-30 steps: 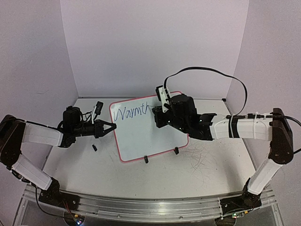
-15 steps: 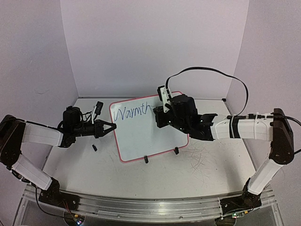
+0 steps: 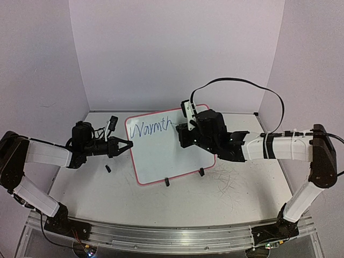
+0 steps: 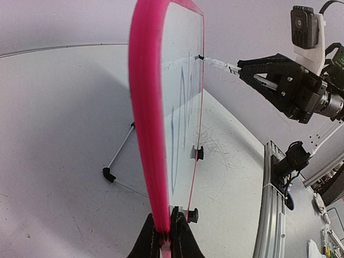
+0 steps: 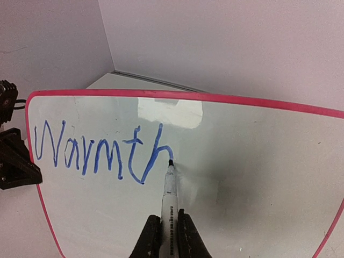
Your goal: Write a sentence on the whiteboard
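Note:
The whiteboard [image 3: 166, 153], white with a pink-red frame, stands tilted on its wire stand at mid table. The blue script on it reads "Warmth" [image 3: 151, 128], also plain in the right wrist view [image 5: 102, 152]. My right gripper [image 5: 166, 236] is shut on a white marker [image 5: 169, 209]; its black tip touches the board at the arch of the "h". In the top view that gripper [image 3: 185, 129] is at the board's upper right. My left gripper [image 3: 128, 144] is shut on the board's left frame edge [image 4: 148, 134], pinching it at the bottom of the left wrist view [image 4: 165, 239].
A small black cap-like piece [image 3: 107, 169] lies on the table left of the board. The stand's black feet [image 3: 167, 183] rest in front of the board. Grey scribble marks [image 3: 231, 180] cover the tabletop at right. Purple walls enclose the table.
The right gripper has shifted slightly right along the board with the marker, extending the last letter of the word. The left arm and the board have not moved.

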`<state>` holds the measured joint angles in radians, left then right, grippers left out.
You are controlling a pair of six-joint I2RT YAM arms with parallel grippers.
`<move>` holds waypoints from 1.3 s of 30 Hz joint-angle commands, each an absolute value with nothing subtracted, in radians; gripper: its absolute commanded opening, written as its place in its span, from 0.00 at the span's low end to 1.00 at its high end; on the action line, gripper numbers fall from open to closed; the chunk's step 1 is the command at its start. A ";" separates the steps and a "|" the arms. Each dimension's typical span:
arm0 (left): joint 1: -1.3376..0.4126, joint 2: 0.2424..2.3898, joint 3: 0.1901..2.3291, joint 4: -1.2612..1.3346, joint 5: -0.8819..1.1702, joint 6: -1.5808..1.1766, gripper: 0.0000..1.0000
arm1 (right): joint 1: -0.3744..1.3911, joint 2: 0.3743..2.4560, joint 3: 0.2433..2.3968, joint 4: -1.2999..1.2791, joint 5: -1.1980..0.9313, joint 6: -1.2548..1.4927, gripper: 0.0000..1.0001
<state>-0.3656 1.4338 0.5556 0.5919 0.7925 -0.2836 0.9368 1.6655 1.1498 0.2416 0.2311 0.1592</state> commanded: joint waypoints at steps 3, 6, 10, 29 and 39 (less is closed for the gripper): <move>-0.363 1.422 0.589 0.595 0.765 -0.216 0.00 | 0.928 1.639 1.130 0.211 0.219 0.177 0.00; -0.362 1.421 0.589 0.595 0.765 -0.216 0.00 | 0.928 1.635 1.126 0.207 0.216 0.181 0.00; -0.362 1.423 0.591 0.595 0.765 -0.216 0.00 | 0.929 1.631 1.119 0.203 0.214 0.186 0.00; -0.362 1.425 0.588 0.593 0.762 -0.213 0.00 | 0.929 1.593 1.104 0.185 0.249 0.169 0.00; -0.363 1.423 0.590 0.590 0.756 -0.211 0.00 | 0.917 1.241 0.965 0.297 0.159 0.016 0.00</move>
